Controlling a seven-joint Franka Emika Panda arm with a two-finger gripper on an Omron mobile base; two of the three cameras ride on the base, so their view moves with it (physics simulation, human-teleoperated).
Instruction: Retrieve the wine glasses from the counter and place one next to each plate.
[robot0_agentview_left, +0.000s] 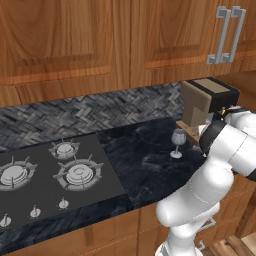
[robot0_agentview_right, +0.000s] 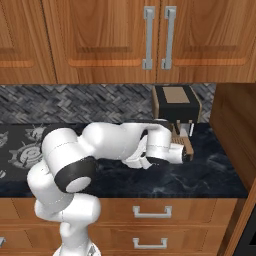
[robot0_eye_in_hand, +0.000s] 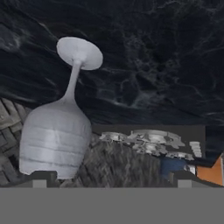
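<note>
item: wine glass (robot0_eye_in_hand: 57, 131), upright on black table (robot0_agentview_left: 145, 160), near the boxy appliance (robot0_agentview_left: 195, 110). jaws: spread wide, empty, tips low in hand view. relation: glass lies toward the left tip, off centre, stem axis vertical, not yet between the tips.

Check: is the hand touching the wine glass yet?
Apart. In the hand view the wine glass stands ahead of the open hand, offset toward one fingertip, not gripped.

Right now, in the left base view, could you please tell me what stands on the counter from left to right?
Dark gas hob with silver burners → small clear stemmed wine glass → brown-and-black boxy appliance at the wall.
</note>
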